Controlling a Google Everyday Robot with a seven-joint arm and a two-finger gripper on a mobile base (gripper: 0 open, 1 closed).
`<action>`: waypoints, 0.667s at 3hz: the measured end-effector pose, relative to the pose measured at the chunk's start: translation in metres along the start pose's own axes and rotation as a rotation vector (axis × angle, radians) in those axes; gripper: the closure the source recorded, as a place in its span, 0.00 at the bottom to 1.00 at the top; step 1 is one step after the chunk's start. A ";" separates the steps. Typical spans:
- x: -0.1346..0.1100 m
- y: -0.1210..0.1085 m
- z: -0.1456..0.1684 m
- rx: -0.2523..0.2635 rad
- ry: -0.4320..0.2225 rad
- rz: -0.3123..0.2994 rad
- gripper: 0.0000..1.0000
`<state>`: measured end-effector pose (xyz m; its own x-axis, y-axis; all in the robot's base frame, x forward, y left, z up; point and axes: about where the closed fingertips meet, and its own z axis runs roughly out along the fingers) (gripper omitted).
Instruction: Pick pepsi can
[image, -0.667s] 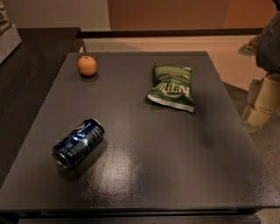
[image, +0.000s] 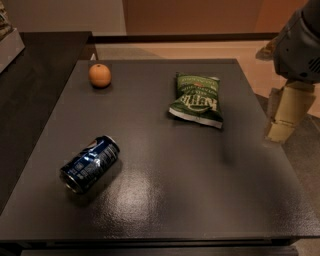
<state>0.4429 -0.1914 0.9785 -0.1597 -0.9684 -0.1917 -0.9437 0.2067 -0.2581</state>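
Observation:
The pepsi can, dark blue and shiny with silver ends, lies on its side at the front left of the dark table. My gripper hangs off the table's right edge, under the grey arm. It is far to the right of the can and touches nothing.
A green chip bag lies at the middle right of the table. An orange sits at the back left. A dark counter adjoins the table on the left, and tan floor lies beyond the far edge.
The gripper and arm have shifted slightly left, toward the table's right edge. The can, bag and orange have not moved.

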 end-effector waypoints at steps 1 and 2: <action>-0.033 0.002 0.013 -0.025 -0.006 -0.084 0.00; -0.068 0.005 0.035 -0.064 -0.018 -0.180 0.00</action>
<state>0.4593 -0.1197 0.9569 0.0179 -0.9861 -0.1651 -0.9733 0.0206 -0.2287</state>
